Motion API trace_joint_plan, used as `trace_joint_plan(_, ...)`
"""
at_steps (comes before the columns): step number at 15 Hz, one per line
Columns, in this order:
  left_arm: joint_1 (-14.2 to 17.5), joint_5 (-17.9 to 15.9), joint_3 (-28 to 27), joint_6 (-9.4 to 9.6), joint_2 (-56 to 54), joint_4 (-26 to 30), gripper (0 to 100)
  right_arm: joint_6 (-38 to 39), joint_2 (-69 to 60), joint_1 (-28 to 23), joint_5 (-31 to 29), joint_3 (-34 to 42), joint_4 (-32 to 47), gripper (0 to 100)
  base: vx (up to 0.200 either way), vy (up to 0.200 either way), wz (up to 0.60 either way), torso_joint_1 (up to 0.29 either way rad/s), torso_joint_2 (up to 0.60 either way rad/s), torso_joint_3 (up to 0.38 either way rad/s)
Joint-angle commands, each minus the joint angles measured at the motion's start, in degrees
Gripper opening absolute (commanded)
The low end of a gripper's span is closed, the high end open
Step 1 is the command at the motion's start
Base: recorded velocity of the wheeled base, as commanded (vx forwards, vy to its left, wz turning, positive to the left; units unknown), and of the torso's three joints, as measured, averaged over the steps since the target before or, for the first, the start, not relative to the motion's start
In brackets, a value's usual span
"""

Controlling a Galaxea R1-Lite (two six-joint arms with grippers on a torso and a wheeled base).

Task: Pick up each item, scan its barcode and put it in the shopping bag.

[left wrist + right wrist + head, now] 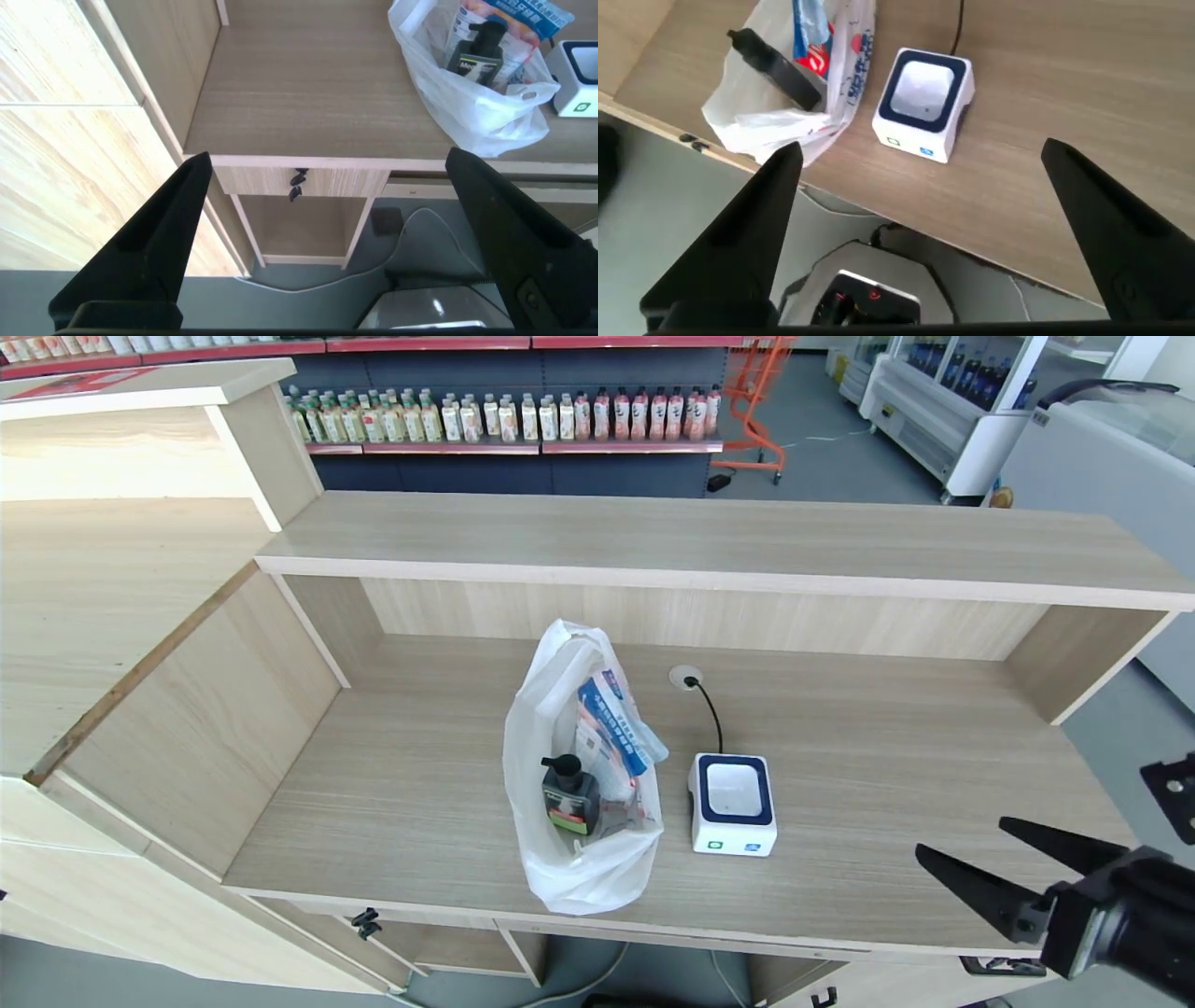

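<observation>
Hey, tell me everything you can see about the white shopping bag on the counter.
The shopping bag is thin, translucent white plastic, crumpled and slumped on the wooden counter near its front edge. Its mouth gapes open, and its handles rise at the far side. Inside are a dark pump bottle with a black pump head and blue, white and red packets behind it. The bag sits to the robot's left of the scanner, close by, with a narrow gap between them.
</observation>
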Motion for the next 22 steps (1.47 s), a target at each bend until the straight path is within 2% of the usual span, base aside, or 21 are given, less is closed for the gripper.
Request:
trace_joint_plan(1,0.0,0.0,0.0,0.00,0.1,0.0,100,-1.6,-30.5,-6.1,-6.1,8.2,15.5,100,0.000,0.000,0.00,0.000,0.00,0.000)
trace_joint_plan(2,0.0,0.0,0.1,0.00,0.0,0.0,100,-2.6,-37.5,-9.3,-5.5,8.2,21.8,100,0.000,0.000,0.00,0.000,0.00,0.000)
trace_joint_plan(4,0.0,0.0,0.0,0.00,0.1,0.0,100,-6.7,-52.4,-15.0,-0.6,8.2,34.1,100,0.000,0.000,0.00,0.000,0.00,0.000)
trace_joint_plan(5,0.0,0.0,0.0,0.00,0.1,0.0,100,-7.1,-60.0,-16.8,0.1,8.2,40.4,100,0.000,0.000,0.00,0.000,0.00,0.000)
trace_joint_plan(6,0.0,0.0,0.0,0.00,0.1,0.0,100,-7.1,-63.4,-16.8,0.0,7.7,43.3,100,0.000,0.000,0.00,0.000,0.00,0.000)
trace_joint_plan(8,0.0,0.0,0.0,0.00,0.0,0.0,100,-9.7,-64.7,-16.8,-0.3,8.2,39.8,100,0.000,0.000,0.00,0.000,0.00,0.000)
trace_joint_plan(12,0.0,0.0,0.1,0.00,0.0,0.0,100,-8.8,-64.7,-16.8,-0.4,8.2,40.9,100,0.000,0.000,0.00,0.000,0.00,0.000)
trace_joint_plan(13,0.0,0.0,0.0,0.00,0.0,0.0,100,-8.8,-64.7,-16.8,-0.4,8.2,40.9,0,0.000,0.000,0.00,0.000,0.00,0.000)
trace_joint_plan(22,0.0,0.0,0.0,-0.09,0.2,0.0,100,-8.5,-64.7,-16.8,-0.5,8.2,41.1,0,0.000,0.000,0.00,0.000,0.00,0.000)
